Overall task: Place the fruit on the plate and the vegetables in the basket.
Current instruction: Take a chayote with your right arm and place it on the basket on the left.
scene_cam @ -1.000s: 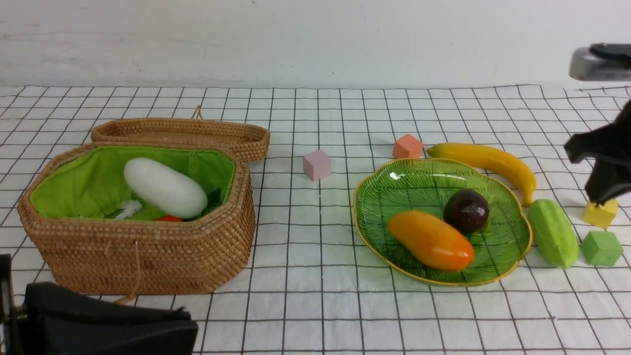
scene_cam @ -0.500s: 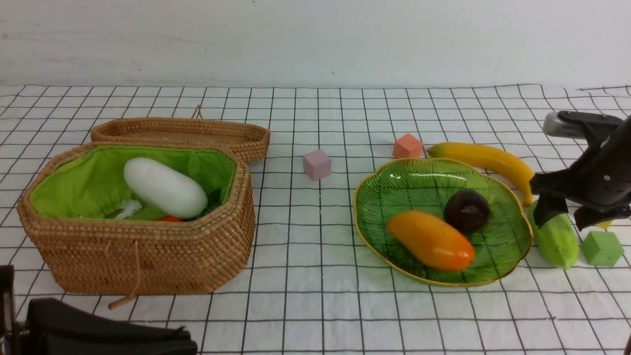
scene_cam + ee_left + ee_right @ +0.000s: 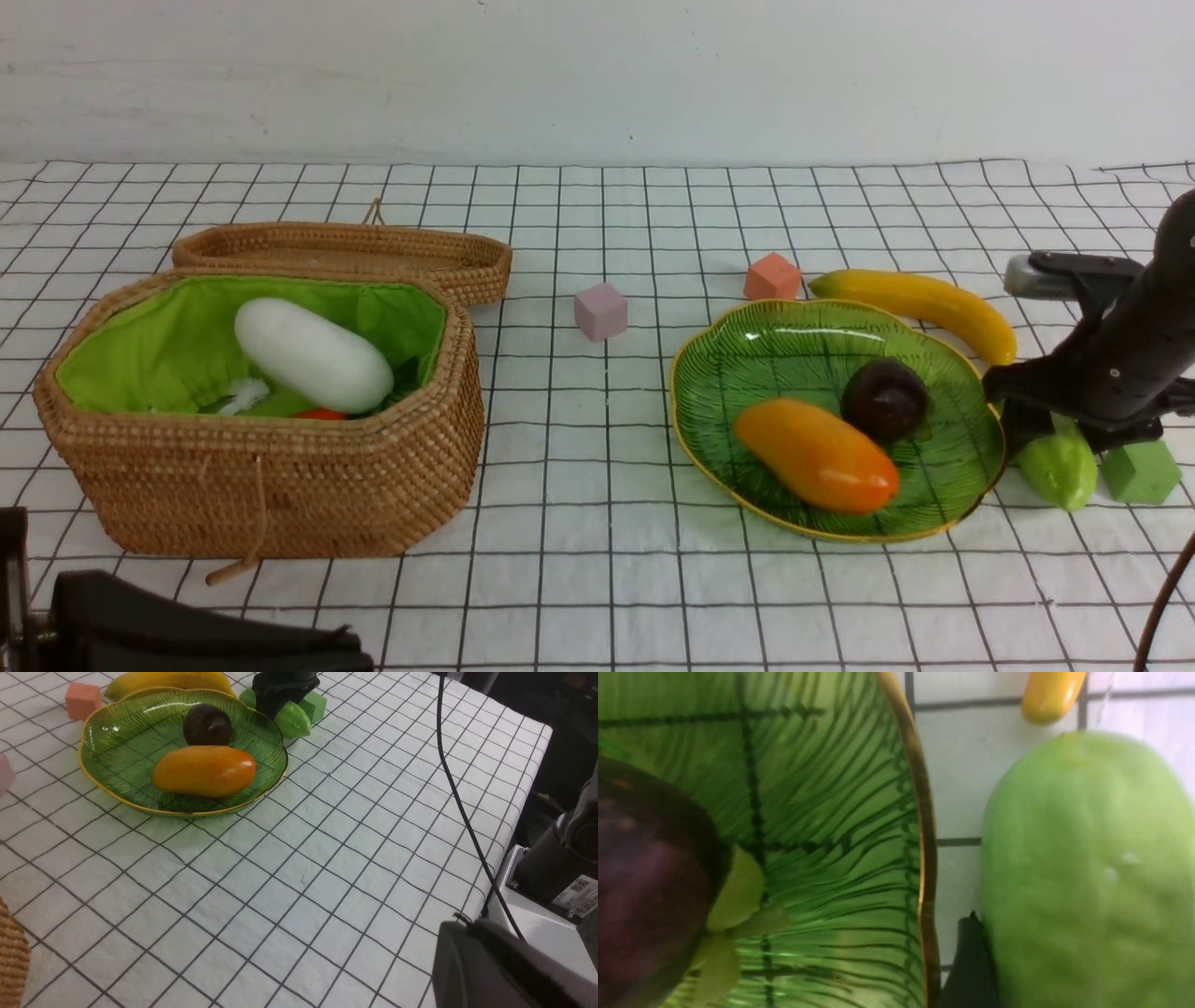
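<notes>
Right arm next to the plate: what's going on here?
The right gripper is down over the cucumber, jaws open on either side of it, not yet lifted. The cucumber lies beside the plate. The mango and mangosteen are on the plate; the banana lies just behind it, off the plate. The radish and a glimpse of carrot are in the basket.

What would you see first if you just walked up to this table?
Probably the shiny green plate on the right, holding an orange mango and a dark purple mangosteen. Right beside it, the black right gripper sits low over the pale green cucumber, its jaws either side of it. On the left, the big wicker basket with bright green lining holds a fat white radish.
</notes>
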Available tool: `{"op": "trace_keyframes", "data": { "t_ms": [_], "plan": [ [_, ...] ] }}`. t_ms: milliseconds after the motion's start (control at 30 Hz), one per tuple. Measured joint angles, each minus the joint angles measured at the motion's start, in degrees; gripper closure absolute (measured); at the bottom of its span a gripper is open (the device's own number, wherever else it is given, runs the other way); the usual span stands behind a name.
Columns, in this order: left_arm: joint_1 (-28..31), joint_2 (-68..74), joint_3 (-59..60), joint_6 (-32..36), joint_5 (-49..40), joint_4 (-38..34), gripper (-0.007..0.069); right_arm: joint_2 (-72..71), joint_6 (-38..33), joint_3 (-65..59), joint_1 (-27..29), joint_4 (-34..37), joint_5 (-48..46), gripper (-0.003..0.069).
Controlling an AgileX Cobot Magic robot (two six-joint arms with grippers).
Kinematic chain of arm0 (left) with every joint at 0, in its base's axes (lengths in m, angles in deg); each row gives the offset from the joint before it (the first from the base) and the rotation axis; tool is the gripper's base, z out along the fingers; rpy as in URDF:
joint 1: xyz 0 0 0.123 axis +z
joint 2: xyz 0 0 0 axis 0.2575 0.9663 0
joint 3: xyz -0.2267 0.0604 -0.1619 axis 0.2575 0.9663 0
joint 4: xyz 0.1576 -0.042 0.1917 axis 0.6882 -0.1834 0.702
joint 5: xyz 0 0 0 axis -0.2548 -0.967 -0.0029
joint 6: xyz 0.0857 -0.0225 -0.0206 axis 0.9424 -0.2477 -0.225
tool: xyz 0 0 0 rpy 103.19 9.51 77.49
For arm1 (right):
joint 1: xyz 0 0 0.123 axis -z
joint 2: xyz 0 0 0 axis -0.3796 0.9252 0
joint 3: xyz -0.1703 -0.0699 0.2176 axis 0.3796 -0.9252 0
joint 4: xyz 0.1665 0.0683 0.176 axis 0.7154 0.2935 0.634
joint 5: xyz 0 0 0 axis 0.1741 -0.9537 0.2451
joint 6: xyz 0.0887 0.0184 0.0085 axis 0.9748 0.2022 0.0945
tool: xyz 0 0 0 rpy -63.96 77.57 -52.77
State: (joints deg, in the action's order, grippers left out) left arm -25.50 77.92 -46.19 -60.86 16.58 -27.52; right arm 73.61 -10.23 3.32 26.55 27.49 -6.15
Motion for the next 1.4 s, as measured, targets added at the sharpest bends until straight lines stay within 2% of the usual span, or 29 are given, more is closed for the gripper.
{"op": "trace_keyframes", "data": {
  "t_ms": [167, 300, 600, 1033, 1233, 1400],
  "plan": [
    [0.0, 0.0, 0.0, 0.0, -0.51, 0.0, 0.0638, 0.99, 0.0, 0.4, 0.0, -0.1, 0.03, 0.0167],
    [0.0, 0.0, 0.0, 0.0, -0.56, -0.06, 0.0637, 1.2, 0.0, 0.65, 0.0, 0.1, -0.07, 0.0204],
    [0.0, 0.0, 0.0, 0.0, -0.56, -0.06, 0.0635, 0.35, 0.0, 0.59, 0.05, 0.5, -1.26, 0.0204],
    [0.0, 0.0, 0.0, 0.0, -0.56, 2.08, 0.063, -16.13, 0.2, 0.07, 0.0, 1.61, -15.22, 0.0204],
    [0.0, 0.0, 0.0, -1.82, -0.56, 4.95, 0.063, -24.98, -0.33, 0.04, 0.0, 5.95, -17.75, 0.0204],
    [0.0, 0.0, 0.0, -6.08, 0.0, 9.81, 0.063, -30.14, -5.65, 0.04, -1.34, 12.38, -18.32, 0.0204]
  ]
}}
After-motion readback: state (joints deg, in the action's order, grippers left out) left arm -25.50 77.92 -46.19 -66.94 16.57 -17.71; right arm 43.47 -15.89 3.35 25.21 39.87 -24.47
